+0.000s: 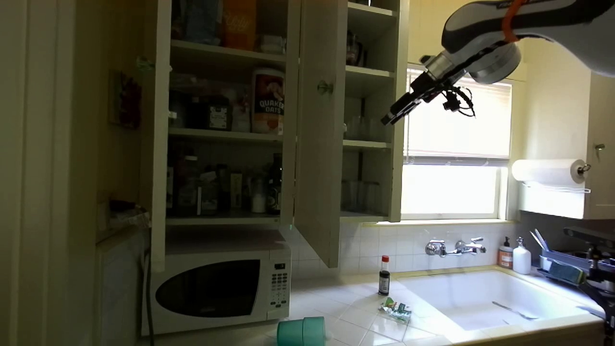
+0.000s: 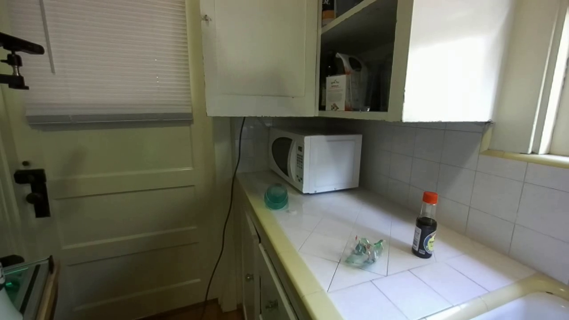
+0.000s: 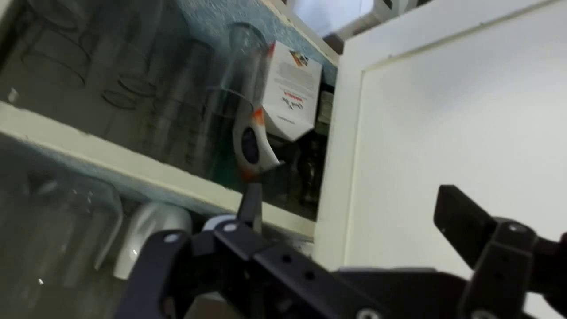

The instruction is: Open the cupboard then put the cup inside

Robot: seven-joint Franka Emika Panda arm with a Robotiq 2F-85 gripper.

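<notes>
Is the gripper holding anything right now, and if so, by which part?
Nothing: the gripper is open, its jaws apart with nothing gripped between them; the teal cup is on the counter.

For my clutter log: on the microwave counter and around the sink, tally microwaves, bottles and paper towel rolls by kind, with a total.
Microwave: 1
Red-capped bottle: 1
Pump bottles: 2
Paper towel roll: 1
Total: 5

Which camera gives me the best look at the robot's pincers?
The wrist view: the gripper shows large and close, both fingers spread apart. In an exterior view the gripper is small and side-on, so its opening is hard to judge; the exterior views show nothing more of it.
</notes>
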